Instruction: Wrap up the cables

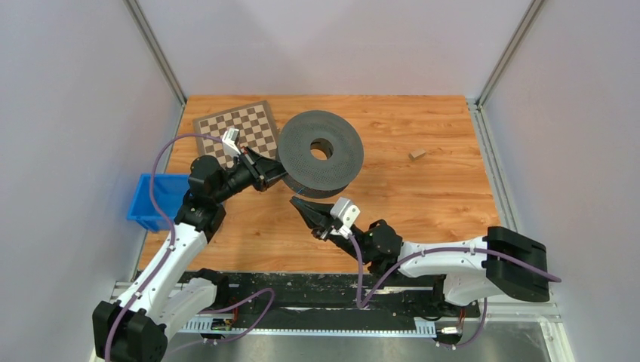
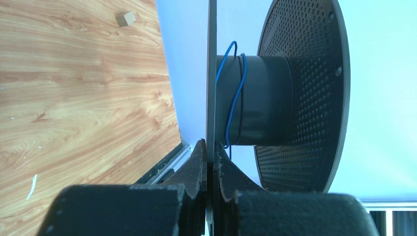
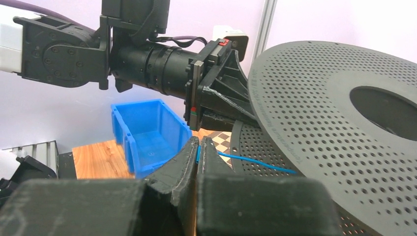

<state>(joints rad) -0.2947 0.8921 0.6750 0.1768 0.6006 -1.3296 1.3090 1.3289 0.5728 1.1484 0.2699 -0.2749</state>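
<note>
While the left gripper [image 2: 210, 150] clamps the spool [image 2: 300, 98] rim, the right gripper [image 3: 199, 146] pinches the cable [image 3: 260, 165] (blue), which runs forward-right from its fingertips.

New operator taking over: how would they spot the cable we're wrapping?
Find the big dark perforated spool held above the table. Round its hub, between the two discs, loops a thin blue cable, pinched by the right tool. The purple hoses nearby are far thicker.
</note>
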